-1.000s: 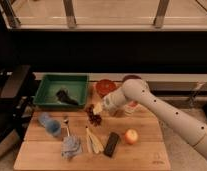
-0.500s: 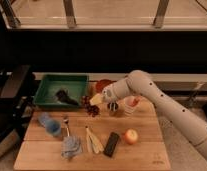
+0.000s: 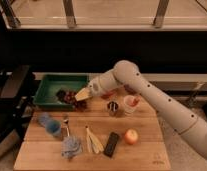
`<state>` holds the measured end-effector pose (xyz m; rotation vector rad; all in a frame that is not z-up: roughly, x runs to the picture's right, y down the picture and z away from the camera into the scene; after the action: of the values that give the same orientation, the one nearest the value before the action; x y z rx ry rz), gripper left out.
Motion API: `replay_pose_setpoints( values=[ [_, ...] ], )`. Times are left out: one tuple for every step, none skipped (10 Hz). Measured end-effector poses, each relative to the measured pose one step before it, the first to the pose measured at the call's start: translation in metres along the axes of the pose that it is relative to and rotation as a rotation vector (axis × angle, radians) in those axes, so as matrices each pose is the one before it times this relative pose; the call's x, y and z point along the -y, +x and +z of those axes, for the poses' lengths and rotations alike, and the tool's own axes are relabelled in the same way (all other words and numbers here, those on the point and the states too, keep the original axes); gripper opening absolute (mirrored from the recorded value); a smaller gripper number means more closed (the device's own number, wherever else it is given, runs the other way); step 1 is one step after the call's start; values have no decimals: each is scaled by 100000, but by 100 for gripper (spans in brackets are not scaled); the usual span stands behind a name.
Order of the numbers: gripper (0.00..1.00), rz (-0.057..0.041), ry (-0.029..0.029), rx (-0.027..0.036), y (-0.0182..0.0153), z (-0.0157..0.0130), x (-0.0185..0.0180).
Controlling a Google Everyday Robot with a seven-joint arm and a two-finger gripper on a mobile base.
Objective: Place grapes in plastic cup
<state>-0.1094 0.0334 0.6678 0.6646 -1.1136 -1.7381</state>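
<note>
My gripper (image 3: pixel 81 96) is at the end of the white arm that reaches in from the right. It hangs over the front right corner of the green tray (image 3: pixel 47 82). It is shut on the grapes (image 3: pixel 77 103), a small dark red-purple bunch that hangs just below it, above the board's back edge. The pale-blue plastic cup (image 3: pixel 55 128) stands upright at the left of the wooden board, below and to the left of the gripper and well apart from it.
A dark object (image 3: pixel 62 94) lies in the tray. On the wooden board (image 3: pixel 147 152) stand a metal cup (image 3: pixel 113 108), a white cup with a red item (image 3: pixel 131 105), an apple (image 3: pixel 130 136), a black bar (image 3: pixel 112 144), a banana (image 3: pixel 93 141), a blue-grey cloth (image 3: pixel 71 146) and a second blue object (image 3: pixel 44 119).
The gripper has lifted the grapes higher and carried them left, to the tray's front right corner. The arm has swung left with it.
</note>
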Motion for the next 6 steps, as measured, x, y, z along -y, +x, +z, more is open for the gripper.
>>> replay_pose_setpoints(
  values=[
    [0, 89, 123, 56, 7, -2, -2],
    [0, 190, -165, -182, -32, -133, -100],
    [0, -136, 169, 144, 38, 118, 83],
    [0, -126, 111, 131, 20, 86, 71],
    [0, 34, -32, -35, -2, -18, -24],
    [0, 57, -109, 67, -56, -48, -49]
  ],
)
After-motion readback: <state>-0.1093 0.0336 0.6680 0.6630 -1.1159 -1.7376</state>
